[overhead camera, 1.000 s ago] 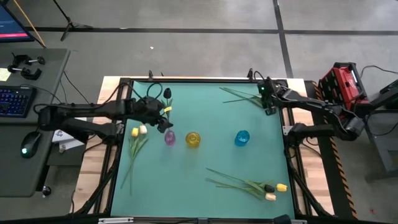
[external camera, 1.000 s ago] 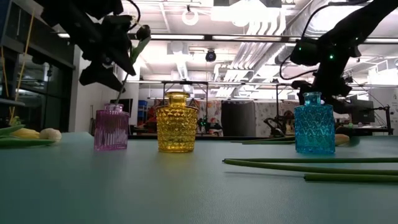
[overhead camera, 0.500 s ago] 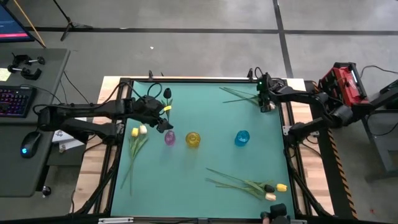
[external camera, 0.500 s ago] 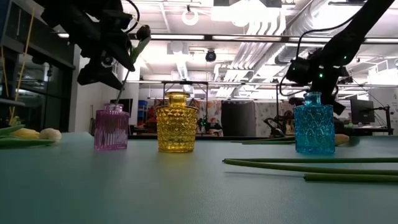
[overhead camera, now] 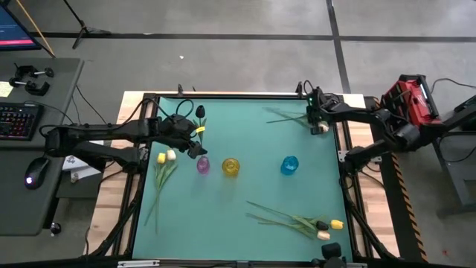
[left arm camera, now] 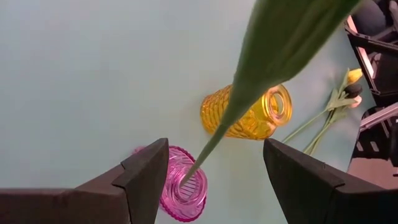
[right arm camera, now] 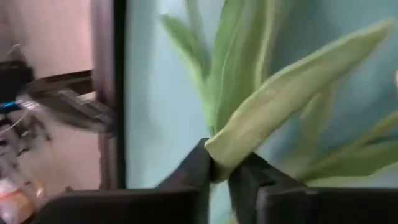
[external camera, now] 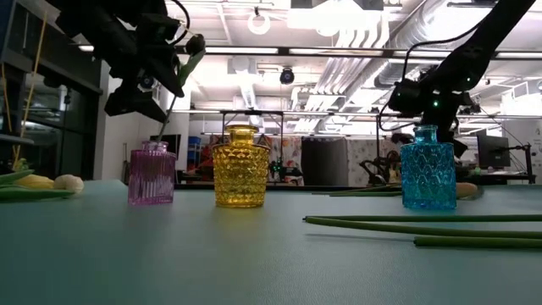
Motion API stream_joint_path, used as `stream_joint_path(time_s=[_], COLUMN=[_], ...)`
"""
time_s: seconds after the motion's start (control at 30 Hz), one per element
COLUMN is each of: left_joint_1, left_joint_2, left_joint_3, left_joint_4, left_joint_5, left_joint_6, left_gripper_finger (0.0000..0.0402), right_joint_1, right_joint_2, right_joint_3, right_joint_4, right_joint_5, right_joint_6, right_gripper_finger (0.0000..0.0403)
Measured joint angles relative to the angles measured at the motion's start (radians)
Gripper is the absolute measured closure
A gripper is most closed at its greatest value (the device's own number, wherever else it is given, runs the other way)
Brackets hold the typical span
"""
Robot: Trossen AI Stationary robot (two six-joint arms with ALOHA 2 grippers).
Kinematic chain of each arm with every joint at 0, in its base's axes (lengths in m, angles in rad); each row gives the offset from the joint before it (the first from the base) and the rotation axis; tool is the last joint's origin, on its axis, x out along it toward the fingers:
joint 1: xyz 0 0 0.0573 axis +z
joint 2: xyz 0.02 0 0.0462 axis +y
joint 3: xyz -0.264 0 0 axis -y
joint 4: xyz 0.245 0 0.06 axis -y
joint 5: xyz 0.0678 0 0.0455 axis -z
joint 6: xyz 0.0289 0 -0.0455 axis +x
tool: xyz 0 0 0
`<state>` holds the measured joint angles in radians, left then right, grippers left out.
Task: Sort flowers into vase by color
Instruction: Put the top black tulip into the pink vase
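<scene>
A black-headed flower (overhead camera: 200,112) stands tilted with the lower end of its stem (left arm camera: 214,140) in the mouth of the pink vase (overhead camera: 203,164). My left gripper (left arm camera: 214,162) is open above that vase. Its fingers stand on either side of the stem, and in the left wrist view the stem touches neither. At the far right of the mat lie several green stems and leaves (overhead camera: 286,115). My right gripper (overhead camera: 314,123) is over their right end, shut on a leaf. Its own body hides only part of the bunch there. My right gripper pinches a green leaf (right arm camera: 249,143) of the far-right flowers between its two fingers. The fingers come down at it from above. The rest of the leaves and stems lie on the mat.
A yellow vase (overhead camera: 231,167) and a blue vase (overhead camera: 289,164) stand in a row with the pink one at mid-table. Yellow and cream flowers (overhead camera: 165,160) lie at the left edge. Another bunch (overhead camera: 312,222) lies near the front right. A dark frame (overhead camera: 223,96) borders the mat.
My right gripper has gone a little toward the table's left edge, over the right end of the far-right flowers.
</scene>
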<state>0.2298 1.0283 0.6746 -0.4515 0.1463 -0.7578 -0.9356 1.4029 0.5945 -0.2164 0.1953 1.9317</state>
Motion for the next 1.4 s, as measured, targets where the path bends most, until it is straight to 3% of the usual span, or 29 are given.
stream_joint_path(time_s=[0.23,0.43,0.7,0.87,1.17,1.4], left_joint_1=[-0.002,-0.002,-0.003,-0.015,-0.043,-0.108], left_joint_2=[0.0,0.0,-0.001,-0.038,-0.139,-0.246], left_joint_3=[0.0,0.0,0.0,0.0,0.0,0.0], left_joint_4=[0.0,0.0,0.0,-0.001,-0.039,-0.055], left_joint_5=[0.001,0.062,0.199,0.282,0.229,0.276], left_joint_6=[0.01,0.053,0.07,0.032,-0.037,-0.103], left_gripper_finger=[0.0151,0.0151,0.0151,0.0151,0.0151,0.0151], right_joint_1=[0.0,0.0,0.091,0.182,0.297,0.427], right_joint_2=[-0.122,-0.25,-0.383,-0.436,-0.463,-0.463], right_joint_3=[0.001,0.001,0.002,0.002,0.002,0.002], right_joint_4=[0.055,0.227,0.538,0.633,0.647,0.679], right_joint_5=[0.06,0.077,-0.062,-0.146,-0.326,-0.397], right_joint_6=[-0.117,-0.362,-0.832,-1.0,-1.128,-1.155], right_gripper_finger=[0.0387,0.0395,0.0399,0.0401,0.0401,0.0402])
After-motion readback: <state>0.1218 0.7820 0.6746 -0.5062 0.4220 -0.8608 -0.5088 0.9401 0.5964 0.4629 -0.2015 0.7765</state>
